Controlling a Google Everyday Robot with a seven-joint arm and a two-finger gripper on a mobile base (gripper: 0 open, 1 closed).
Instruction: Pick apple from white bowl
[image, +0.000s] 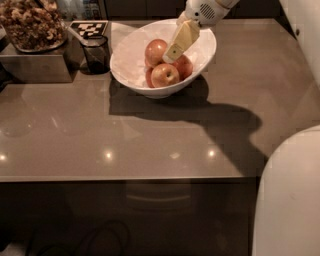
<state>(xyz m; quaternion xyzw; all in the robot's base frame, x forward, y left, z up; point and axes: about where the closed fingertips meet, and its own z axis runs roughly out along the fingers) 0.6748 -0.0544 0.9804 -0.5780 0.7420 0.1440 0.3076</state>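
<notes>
The white bowl (131, 60) stands at the back middle of the brown table and holds several reddish apples on crinkled white paper. The apple (155, 50) is the largest and lies at the back left of the pile. A yellower apple with a stem dimple (165, 75) lies in front, and another apple (186, 66) sits to the right. My gripper (173, 51), pale yellow below a white wrist, reaches down into the bowl from the top. Its tip is just right of the apple, between it and the right-hand one.
A small dark cup (95, 52) stands left of the bowl, with a checkered marker card (89, 28) behind it. A clear container of nuts (31, 30) sits on a box at the far left. My white body (290, 195) fills the lower right.
</notes>
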